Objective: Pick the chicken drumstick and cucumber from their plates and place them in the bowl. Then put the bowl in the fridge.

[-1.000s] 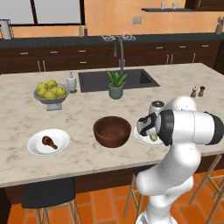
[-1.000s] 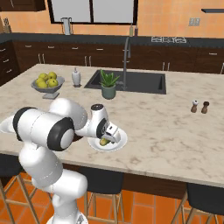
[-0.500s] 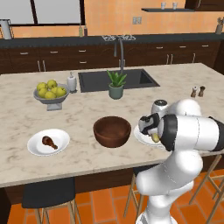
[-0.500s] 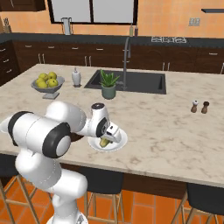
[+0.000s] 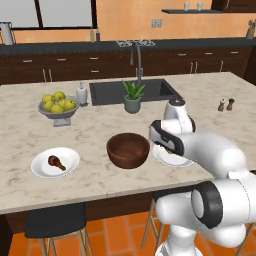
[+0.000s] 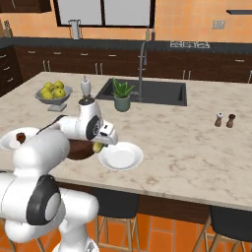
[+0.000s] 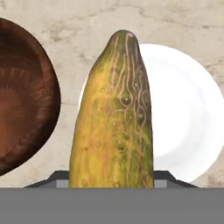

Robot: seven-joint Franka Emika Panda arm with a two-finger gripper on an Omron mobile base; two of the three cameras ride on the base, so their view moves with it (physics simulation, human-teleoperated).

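Reaching low over the marble island counter [image 6: 197, 142], gripper [image 6: 100, 145] apparently clamped on the cucumber [image 7: 114, 118], lifted above its white plate [image 6: 120, 156] with the brown bowl [image 5: 128, 149] at nine o'clock, sink [image 6: 147, 91] beyond.

Yellow-green cucumber [image 7: 114, 118], veined skin, held in the gripper [image 6: 101, 145] above the counter, over the gap between brown wooden bowl [image 5: 128, 149] and bare white plate [image 6: 120, 158]. Bowl upright, nothing inside. Second white plate [image 5: 55, 162] to the bowl's left carries the dark reddish-brown chicken drumstick [image 5: 56, 161], lying flat.
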